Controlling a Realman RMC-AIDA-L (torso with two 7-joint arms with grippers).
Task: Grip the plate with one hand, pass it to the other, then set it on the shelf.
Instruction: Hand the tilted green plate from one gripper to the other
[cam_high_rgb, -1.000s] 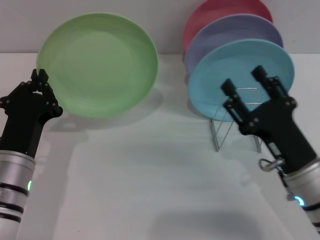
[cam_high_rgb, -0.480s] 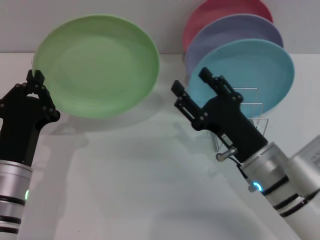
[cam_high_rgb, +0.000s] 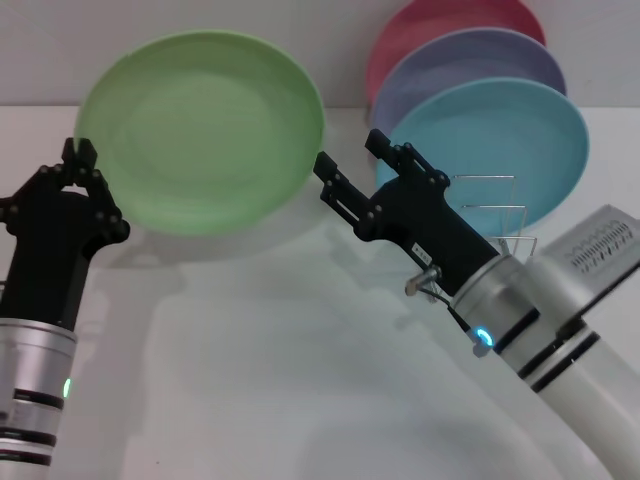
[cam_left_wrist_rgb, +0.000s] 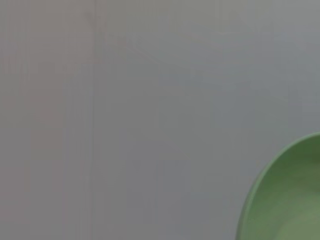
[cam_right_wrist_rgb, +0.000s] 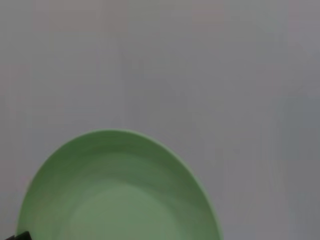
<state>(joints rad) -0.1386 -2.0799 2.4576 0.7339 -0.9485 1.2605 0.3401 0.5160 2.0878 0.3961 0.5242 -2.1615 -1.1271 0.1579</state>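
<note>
The left claw (cam_high_rgb: 80, 152) sits at the left edge of the light green plate (cam_high_rgb: 200, 130), its fingers pressed onto the rim, pinching it. The plate is held up off the white counter (cam_high_rgb: 270, 340), tilted so its hollow face turns toward the robot. Both wrist views catch part of that green rim against a plain grey wall.

Right of the plate, just off its lower right edge, the right claw (cam_high_rgb: 352, 168) points at it with its two fingers spread wide and nothing between them.

Farther right of the plate stands the shelf (cam_high_rgb: 490, 215), a thin wire rack holding a turquoise plate (cam_high_rgb: 500, 140) in front, a lavender plate (cam_high_rgb: 470, 60) behind it and a pink plate (cam_high_rgb: 440, 20) at the back, all upright.
</note>
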